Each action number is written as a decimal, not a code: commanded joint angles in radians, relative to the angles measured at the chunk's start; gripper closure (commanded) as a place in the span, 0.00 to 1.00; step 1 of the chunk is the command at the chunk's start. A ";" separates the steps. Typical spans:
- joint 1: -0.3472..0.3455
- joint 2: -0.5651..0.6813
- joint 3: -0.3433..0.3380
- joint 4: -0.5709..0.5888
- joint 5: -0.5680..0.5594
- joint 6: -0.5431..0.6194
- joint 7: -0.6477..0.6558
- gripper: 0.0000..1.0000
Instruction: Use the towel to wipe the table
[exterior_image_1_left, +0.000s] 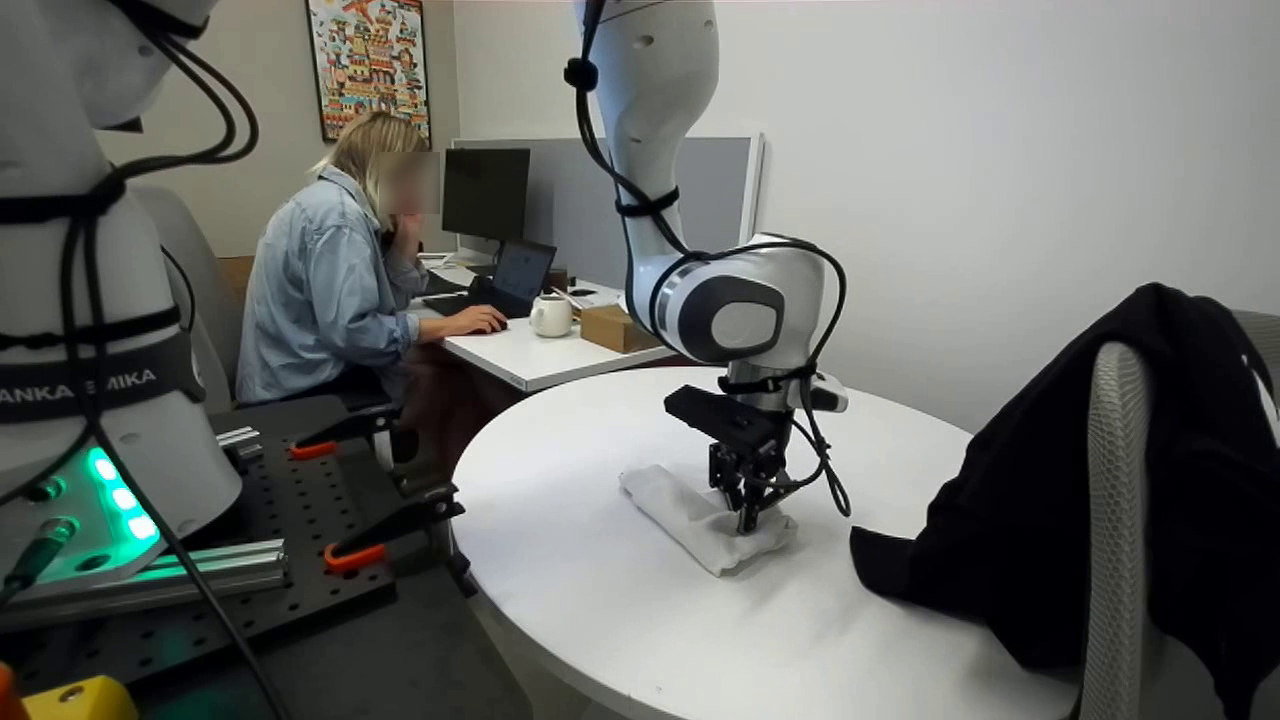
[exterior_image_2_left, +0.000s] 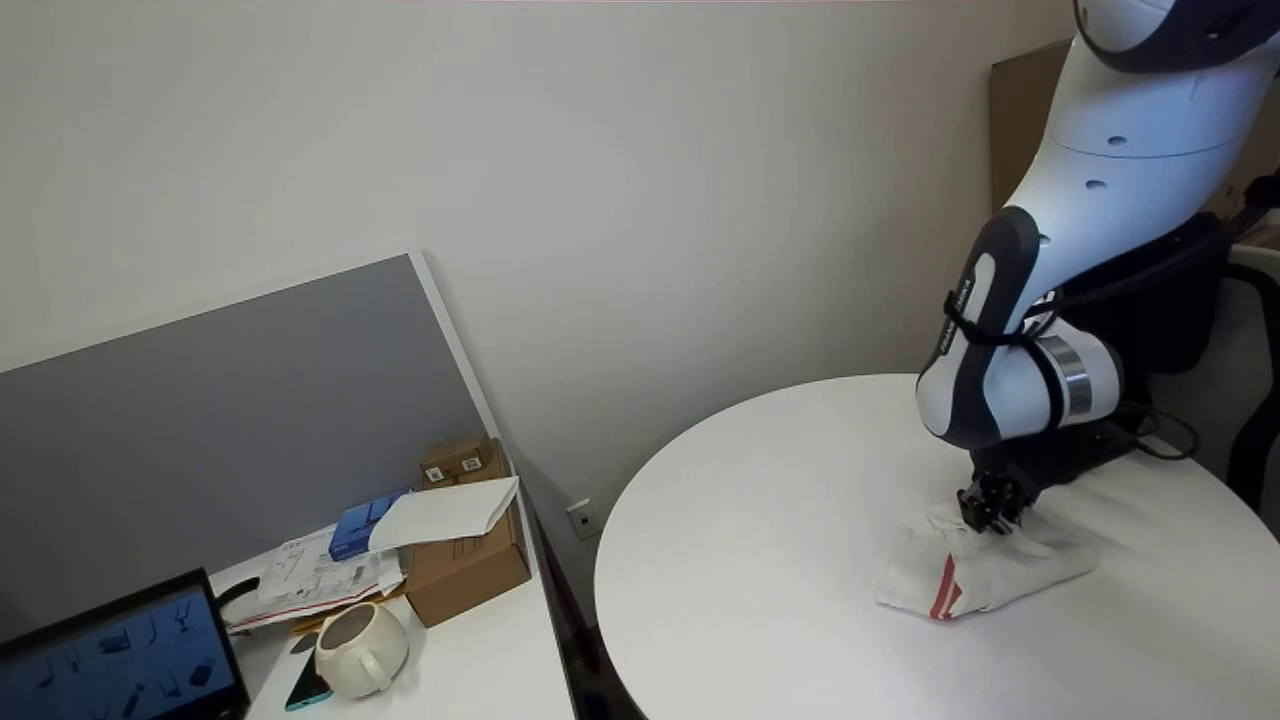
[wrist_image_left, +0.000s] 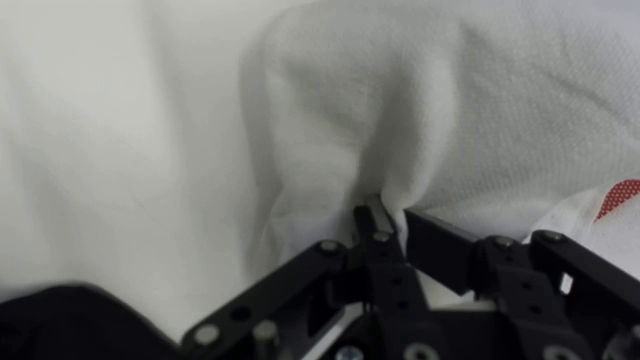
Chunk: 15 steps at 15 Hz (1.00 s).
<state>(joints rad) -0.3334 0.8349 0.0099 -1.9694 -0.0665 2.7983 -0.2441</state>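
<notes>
A white towel (exterior_image_1_left: 685, 515) lies folded and rumpled on the round white table (exterior_image_1_left: 600, 610). In an exterior view the towel (exterior_image_2_left: 1035, 570) shows red stripes near its left end. My gripper (exterior_image_1_left: 746, 522) points down at the towel; it also shows in an exterior view (exterior_image_2_left: 990, 522). In the wrist view the fingertips (wrist_image_left: 397, 212) are closed around a thin fold of the towel (wrist_image_left: 320, 120), which bunches up in front of them. A red mark shows at the right edge there. The fingertips are partly hidden by cloth.
A black garment (exterior_image_1_left: 1010, 520) hangs over a chair (exterior_image_1_left: 1115, 520) at the table's right side, partly over the tabletop. A desk with a mug (exterior_image_1_left: 551, 316), a cardboard box (exterior_image_1_left: 617, 329) and a laptop (exterior_image_1_left: 522, 275) stands behind. A person (exterior_image_1_left: 325, 270) sits there. A wall is behind the table.
</notes>
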 joint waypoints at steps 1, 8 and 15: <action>-0.029 -0.045 0.046 -0.119 -0.005 0.092 -0.092 0.98; -0.066 -0.117 0.042 -0.338 -0.083 0.201 -0.198 0.98; -0.119 -0.121 -0.042 -0.315 -0.103 0.166 -0.198 0.98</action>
<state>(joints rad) -0.4137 0.7039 -0.0073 -2.3120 -0.1573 2.9784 -0.4222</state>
